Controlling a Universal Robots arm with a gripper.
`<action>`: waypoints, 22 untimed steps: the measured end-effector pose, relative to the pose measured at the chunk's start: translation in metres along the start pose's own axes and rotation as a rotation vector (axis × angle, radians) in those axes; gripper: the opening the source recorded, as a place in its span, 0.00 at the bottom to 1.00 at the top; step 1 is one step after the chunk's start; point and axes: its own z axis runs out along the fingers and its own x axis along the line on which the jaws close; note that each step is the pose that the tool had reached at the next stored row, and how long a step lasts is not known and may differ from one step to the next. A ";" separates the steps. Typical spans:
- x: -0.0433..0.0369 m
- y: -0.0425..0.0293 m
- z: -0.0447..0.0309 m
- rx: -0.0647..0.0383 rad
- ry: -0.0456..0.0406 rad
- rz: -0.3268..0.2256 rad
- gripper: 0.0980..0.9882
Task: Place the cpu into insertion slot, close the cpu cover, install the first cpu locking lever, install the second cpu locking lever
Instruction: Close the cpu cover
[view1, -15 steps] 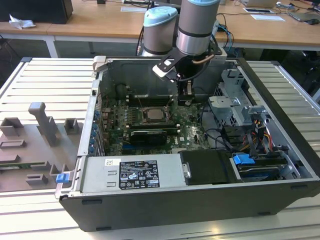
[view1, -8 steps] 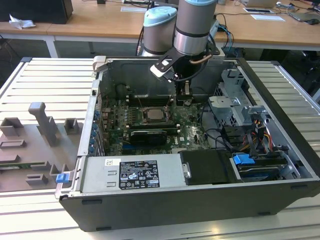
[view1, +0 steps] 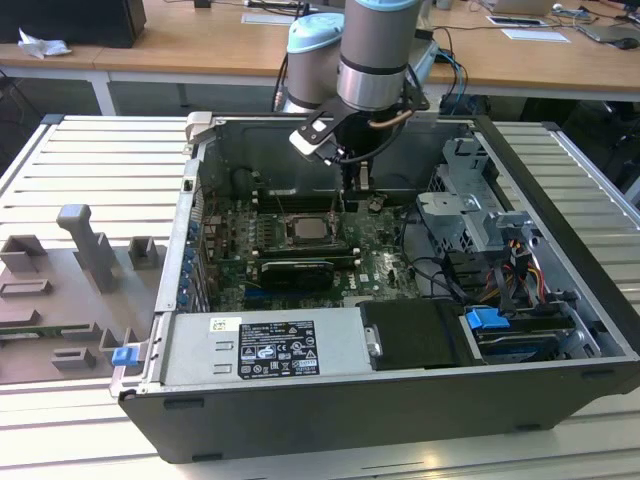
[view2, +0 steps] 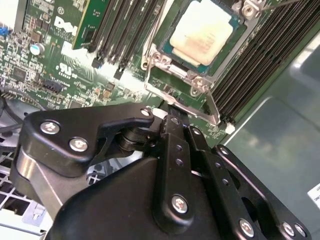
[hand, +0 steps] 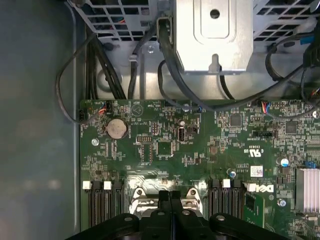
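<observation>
Tool (view2: 173, 119) narrow, tips together, just beside the cpu cover (view2: 197, 80); cpu (view2: 205, 31) within its window

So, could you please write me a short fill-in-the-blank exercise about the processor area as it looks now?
1. The small, flat, square, pale silver-beige cpu rests in place on the ___ motherboard.
2. The cpu shows through the square ___ of the thin silvery metal cpu cover.
3. The black gripper hangs at the edge of the cpu cover with its fingers ___.

Missing words: green; window; shut.
</observation>
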 end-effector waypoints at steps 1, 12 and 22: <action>0.0000 -0.0016 0.0001 0.000 0.0001 0.000 0.01; -0.0003 -0.0270 0.0065 -0.001 0.0000 0.000 0.01; -0.0006 -0.0425 0.0214 0.000 0.0015 -0.022 0.01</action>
